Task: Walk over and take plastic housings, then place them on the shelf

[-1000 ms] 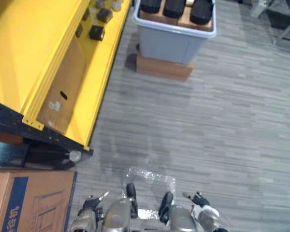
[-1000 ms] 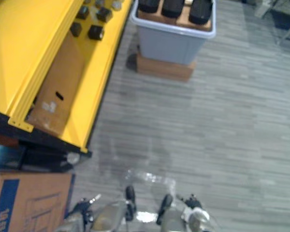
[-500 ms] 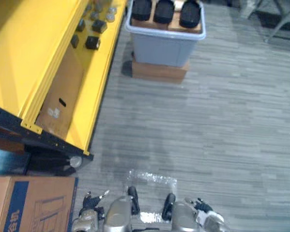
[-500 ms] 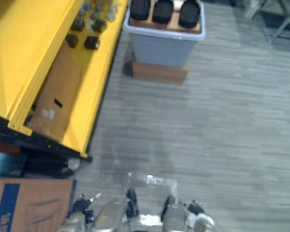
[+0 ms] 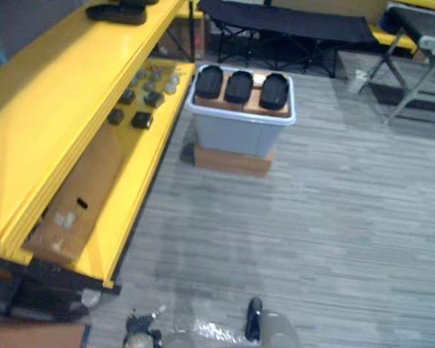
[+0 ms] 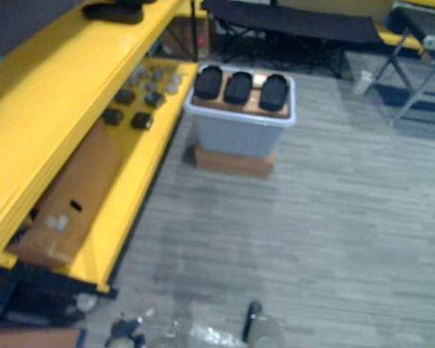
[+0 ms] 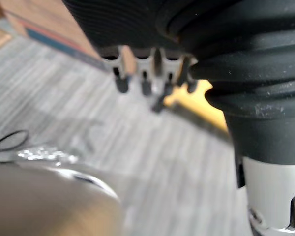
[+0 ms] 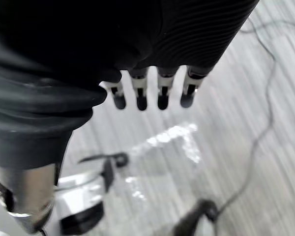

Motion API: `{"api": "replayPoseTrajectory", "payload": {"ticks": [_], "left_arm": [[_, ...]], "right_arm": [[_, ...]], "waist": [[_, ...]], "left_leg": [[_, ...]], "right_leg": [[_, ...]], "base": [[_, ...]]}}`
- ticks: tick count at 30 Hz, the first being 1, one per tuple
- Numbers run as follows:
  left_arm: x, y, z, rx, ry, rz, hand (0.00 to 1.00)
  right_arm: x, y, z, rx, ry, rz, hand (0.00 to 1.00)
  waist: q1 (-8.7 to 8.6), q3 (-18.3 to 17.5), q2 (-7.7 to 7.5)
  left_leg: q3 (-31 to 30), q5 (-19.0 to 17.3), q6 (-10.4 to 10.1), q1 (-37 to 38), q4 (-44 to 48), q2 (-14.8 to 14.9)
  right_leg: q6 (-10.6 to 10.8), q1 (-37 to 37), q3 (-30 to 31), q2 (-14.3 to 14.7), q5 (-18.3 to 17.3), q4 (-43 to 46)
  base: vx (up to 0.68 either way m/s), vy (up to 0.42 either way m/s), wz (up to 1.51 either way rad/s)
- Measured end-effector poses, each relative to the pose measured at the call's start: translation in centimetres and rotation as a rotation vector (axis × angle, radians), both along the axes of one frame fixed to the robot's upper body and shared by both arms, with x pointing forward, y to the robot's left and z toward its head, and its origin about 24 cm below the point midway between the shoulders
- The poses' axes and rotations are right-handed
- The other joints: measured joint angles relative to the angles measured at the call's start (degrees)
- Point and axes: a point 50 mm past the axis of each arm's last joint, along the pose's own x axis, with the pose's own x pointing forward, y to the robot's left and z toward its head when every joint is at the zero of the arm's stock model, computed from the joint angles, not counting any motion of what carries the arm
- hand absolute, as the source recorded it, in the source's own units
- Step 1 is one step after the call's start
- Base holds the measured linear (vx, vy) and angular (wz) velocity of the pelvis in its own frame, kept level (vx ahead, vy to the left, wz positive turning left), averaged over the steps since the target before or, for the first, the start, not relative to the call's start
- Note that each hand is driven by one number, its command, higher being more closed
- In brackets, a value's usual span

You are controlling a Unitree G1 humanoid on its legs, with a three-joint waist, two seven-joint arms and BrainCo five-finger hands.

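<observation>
Running along the left side from near to far, a yellow shelf (image 5: 65, 109) has two levels in sight, with grey floor (image 5: 333, 232) spreading out to its right. A black cot (image 5: 290, 22) stands at the far end of the room. A long cardboard box (image 5: 76, 199) lies on the lower shelf level at its near end. Just beside the shelf's far end, a grey bin (image 5: 239, 134) sits on a flat brown box (image 5: 232, 161) on the floor. Three black plastic housings (image 5: 239, 85) lie side by side across the top of the bin, well away from both hands. Another black item (image 5: 119, 11) rests on the top shelf level at the far end. Small dark parts (image 5: 140, 119) are scattered on the lower level, far of the long box. The left hand (image 7: 145, 78) hangs over the floor with relaxed fingers and holds nothing. The right hand (image 8: 140, 93) hangs the same way, fingers loose and empty.
</observation>
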Motion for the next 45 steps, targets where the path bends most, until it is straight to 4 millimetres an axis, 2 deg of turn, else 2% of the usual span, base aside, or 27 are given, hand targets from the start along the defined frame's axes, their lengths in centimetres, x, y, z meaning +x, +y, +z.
{"api": "replayPoseTrajectory", "payload": {"ticks": [2,3,5,7,10,12,13,16,17,19,21,23,24,26,27,28,30,32,33,34,35,36,38,40,41,42,45], "left_arm": [[-1.0,0.3,-0.2,-0.005,0.023,0.036,0.00],[-2.0,0.3,-0.5,-0.015,0.042,0.059,0.00],[-3.8,-0.1,-0.9,-0.048,0.079,0.087,0.00],[-6.0,-0.2,-1.2,-0.070,0.126,0.102,0.00],[-7.6,0.0,-1.3,-0.071,0.157,0.103,0.00],[-6.7,1.1,-1.0,-0.035,0.128,0.067,0.00],[-6.5,1.6,-0.8,-0.014,0.123,0.052,0.00],[-4.0,2.3,-0.2,0.048,0.042,-0.017,0.00],[-1.8,2.5,0.4,0.082,-0.037,-0.051,0.00],[1.1,2.6,1.5,0.109,-0.143,-0.104,0.00],[4.4,3.0,2.9,0.138,-0.254,-0.123,0.00],[7.0,2.8,4.1,0.164,-0.331,-0.165,0.00],[7.9,2.5,4.5,0.164,-0.355,-0.184,0.00],[8.1,2.3,4.5,0.145,-0.362,-0.179,0.00],[8.2,0.5,4.0,0.087,-0.358,-0.164,0.00],[7.9,-1.1,3.6,0.039,-0.353,-0.169,0.00],[7.9,-3.2,3.3,-0.012,-0.335,-0.203,0.00],[7.0,-3.8,2.6,-0.033,-0.268,-0.219,0.00],[6.1,-3.8,1.9,-0.037,-0.210,-0.216,0.00],[4.8,-3.5,1.3,-0.032,-0.155,-0.200,0.00],[4.4,-3.2,1.2,-0.035,-0.141,-0.164,0.00],[4.1,-2.5,1.1,-0.030,-0.133,-0.121,0.00],[3.2,-1.7,0.7,-0.014,-0.094,-0.074,0.00],[2.9,-1.4,0.7,-0.011,-0.090,-0.055,0.00],[2.9,-1.3,0.7,-0.009,-0.093,-0.057,0.00],[3.1,-1.0,0.8,-0.005,-0.102,-0.052,0.00],[3.9,0.8,1.4,0.037,-0.146,-0.066,0.00]], "right_arm": [[0.7,-1.6,0.4,-0.071,-0.034,0.034,0.00],[2.4,-2.8,0.8,-0.123,-0.110,0.042,0.00],[6.6,-3.9,1.7,-0.179,-0.265,0.044,0.00],[10.7,-4.5,3.0,-0.220,-0.416,0.065,0.00],[13.1,-3.4,3.5,-0.194,-0.487,0.093,0.00],[14.5,-2.1,3.7,-0.161,-0.522,0.115,0.00],[14.7,-1.8,3.7,-0.151,-0.525,0.114,0.00],[14.1,-0.8,2.9,-0.108,-0.472,0.110,0.00],[12.6,-0.1,2.1,-0.080,-0.409,0.097,0.00],[10.8,0.6,1.4,-0.055,-0.358,0.088,0.00],[10.4,0.6,1.3,-0.050,-0.351,0.087,0.00],[10.0,0.7,1.2,-0.045,-0.343,0.080,0.00],[9.5,1.2,1.0,-0.032,-0.335,0.069,0.00],[7.8,2.1,0.6,0.000,-0.286,0.057,0.00],[7.4,1.3,0.6,-0.014,-0.259,0.076,0.00],[6.9,0.3,0.6,-0.036,-0.230,0.102,0.00],[7.0,-0.2,0.7,-0.042,-0.212,0.107,0.00],[6.8,0.0,0.6,-0.051,-0.188,0.091,0.00],[6.4,0.0,0.5,-0.058,-0.166,0.096,0.00],[6.1,-0.1,0.5,-0.062,-0.147,0.096,0.00],[6.0,-0.1,0.4,-0.066,-0.136,0.097,0.00],[5.9,-0.1,0.4,-0.075,-0.126,0.100,0.00],[6.1,-0.6,0.6,-0.101,-0.136,0.078,0.00],[6.5,-1.1,0.8,-0.119,-0.158,0.049,0.00],[6.7,-1.5,1.0,-0.136,-0.170,0.043,0.00],[7.0,-1.4,1.0,-0.142,-0.179,0.037,0.00],[8.4,-0.7,1.1,-0.132,-0.204,0.039,0.00]], "waist": [[0.61,0.26,-0.40],[1.39,0.34,-0.54],[2.07,0.75,-0.48],[4.77,2.25,-0.70],[7.12,2.02,-2.55],[7.63,2.37,-6.25],[7.67,2.31,-7.21],[7.48,2.32,-8.13],[7.14,2.40,-8.08],[6.19,2.64,-7.28],[4.57,2.44,-6.30],[3.09,2.35,-6.20],[2.66,1.90,-7.10],[2.34,0.64,-9.23],[2.26,0.35,-6.84],[1.92,-0.75,-4.89],[1.53,-0.62,-2.84],[1.02,-0.74,-3.03],[0.99,-0.65,-2.77],[1.19,-0.49,-2.70],[1.26,-0.20,-3.16],[1.46,-0.07,-2.74],[1.37,0.32,-2.30],[1.22,0.55,-1.83],[1.19,0.85,-1.08],[1.45,1.61,-1.49],[1.66,3.04,-5.01]], "left_leg": [[0.57,-1.73,0.23,-2.31,-3.65,-3.36],[0.46,-1.64,0.23,-4.14,-12.47,-6.67],[-0.26,0.70,0.28,-6.83,-26.93,-9.49],[-1.24,7.80,0.73,-7.48,-39.63,-10.92],[0.68,12.18,3.04,-6.40,-37.45,-12.02],[0.72,8.36,6.03,-8.53,-32.27,-14.65],[0.62,6.75,6.63,-9.10,-30.57,-15.36],[0.70,0.32,8.81,-6.70,-26.17,-15.80],[0.21,-1.71,9.15,-2.56,-25.94,-15.49],[-0.49,-3.42,8.69,3.06,-27.85,-14.25],[-1.10,-3.92,7.82,6.18,-30.21,-11.53],[-1.07,-4.62,6.03,8.41,-31.40,-9.25],[-0.92,-5.63,4.32,10.21,-31.67,-8.90],[-1.16,-8.72,1.45,12.99,-30.80,-9.56],[-1.47,-10.13,0.59,14.80,-30.09,-7.02],[-1.61,-9.98,0.55,14.89,-30.33,-5.75],[-2.49,-8.61,-0.30,15.66,-31.03,-4.79],[-2.94,-5.53,-1.61,14.81,-26.67,-4.90],[-3.13,-2.16,-4.34,11.33,-17.67,-3.71],[-3.86,4.78,-5.95,6.63,-6.94,-2.40],[-4.21,5.77,-6.62,4.31,-2.23,-1.78],[-3.31,2.07,-5.29,1.39,1.40,-1.03],[1.45,-0.83,-2.44,-0.77,-5.62,-1.19],[4.95,0.74,-0.58,-1.94,-20.96,-2.10],[5.32,3.89,0.20,-2.26,-28.41,-2.33],[6.04,5.51,1.88,-1.88,-29.70,-3.27],[9.61,5.01,2.31,-1.48,-34.37,-8.38]], "right_leg": [[-0.02,5.21,-0.30,-1.05,0.00,-3.93],[0.11,6.52,0.24,-1.55,0.07,-6.42],[0.40,7.55,1.21,-1.57,-0.36,-9.01],[2.74,10.80,2.10,-1.81,-2.75,-9.67],[4.68,13.08,3.05,-3.43,-5.78,-8.96],[4.37,14.00,2.49,-5.85,-8.40,-8.50],[4.59,13.91,2.36,-6.64,-8.77,-6.85],[7.66,4.44,3.04,-11.96,-8.90,20.21],[6.21,1.18,2.32,-13.05,-11.03,28.36],[4.36,-0.16,0.71,-10.63,-13.11,23.87],[4.41,-3.77,-0.60,-6.02,-12.69,13.59],[4.19,-7.54,-0.57,-3.13,-7.33,2.14],[3.91,-8.59,-0.52,-2.38,-0.70,-5.90],[2.19,-8.57,0.87,-3.18,13.34,-9.51],[0.43,-8.45,0.69,-1.28,14.38,-5.76],[0.20,-8.28,0.73,0.08,11.50,-5.65],[-0.22,-9.07,0.36,0.81,8.92,-3.16],[-0.08,-8.51,0.32,0.47,5.53,-0.29],[-0.42,-6.22,0.00,0.79,4.13,-1.11],[-0.72,-3.28,0.36,1.03,3.55,-3.66],[-0.80,-1.89,0.21,1.07,3.45,-4.78],[-0.82,0.91,0.29,0.90,3.49,-6.55],[0.34,4.59,0.60,0.02,3.91,-9.53],[1.97,5.19,0.91,-1.17,3.37,-10.38],[2.87,5.09,1.08,-1.24,2.91,-10.24],[4.30,5.04,2.07,-2.12,2.78,-9.97],[6.85,3.37,3.35,-6.25,4.77,-12.63]], "base": [[0.39,-0.123,-0.04],[0.26,-0.006,-0.34],[0.24,0.043,-0.34],[0.30,0.144,-0.23],[0.37,0.169,-0.10],[0.43,0.132,0.30],[0.54,0.166,0.27],[0.44,0.155,0.07],[0.37,0.059,0.05],[0.49,0.008,0.12],[0.49,-0.086,0.16],[0.51,-0.129,0.03],[0.44,-0.202,-0.02],[0.44,-0.249,0.05],[0.41,-0.193,0.08],[0.39,-0.159,-0.06],[0.34,-0.109,-0.06],[0.30,-0.140,0.06],[0.26,-0.143,0.03],[0.23,-0.087,0.02],[0.28,-0.016,-0.05],[0.30,0.031,-0.07],[0.24,0.047,-0.11],[0.14,0.144,-0.01],[0.15,0.210,-0.08],[0.16,0.234,-0.14],[0.17,0.184,-0.19]]}}
